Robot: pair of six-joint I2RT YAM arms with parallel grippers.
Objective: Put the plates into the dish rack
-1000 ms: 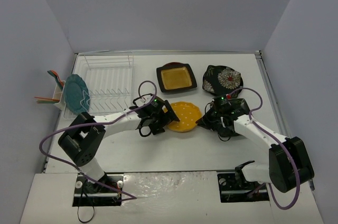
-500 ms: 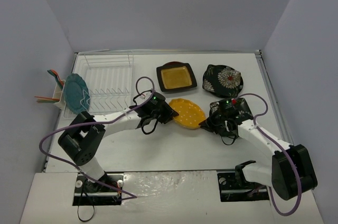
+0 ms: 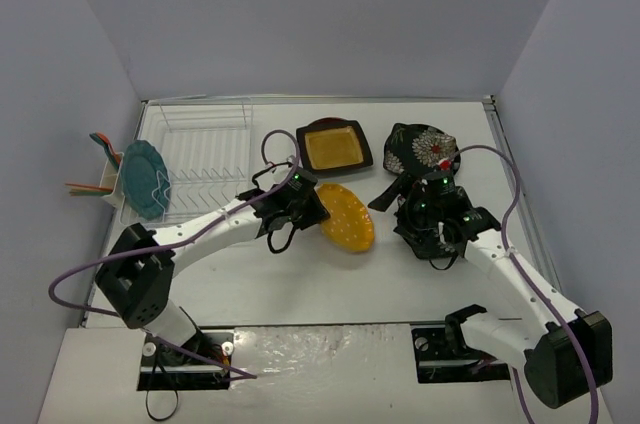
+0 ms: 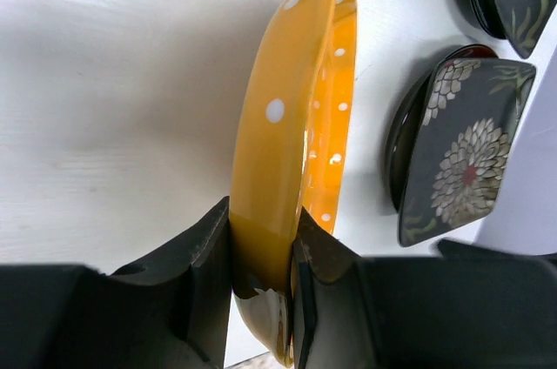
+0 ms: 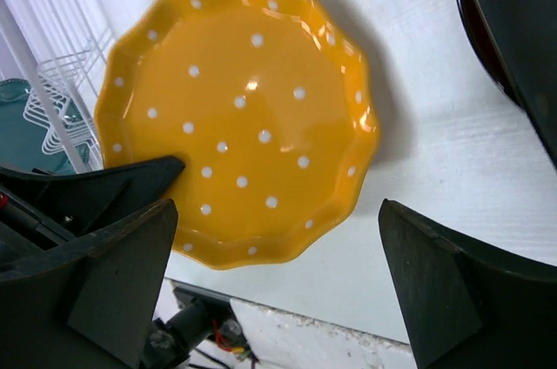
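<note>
Top view: left claw (image 3: 308, 206) clamps orange plate (image 3: 347, 217), steeply tilted over the worktop (image 3: 320, 284), just right of the rack (image 3: 200, 154).
Left wrist: fingers (image 4: 207, 278) pinch its rim.
Right wrist: right claw (image 5: 277, 212) spread wide, empty, facing that plate.

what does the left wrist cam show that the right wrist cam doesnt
Left wrist only: the left gripper shut on the rim of the orange-yellow plate, seen edge-on, and the flower patterns on two black plates. Right wrist only: that plate's dotted face, wires of the dish rack with the teal plate, and the right gripper open. Both: the orange-yellow plate and the white table.
</note>
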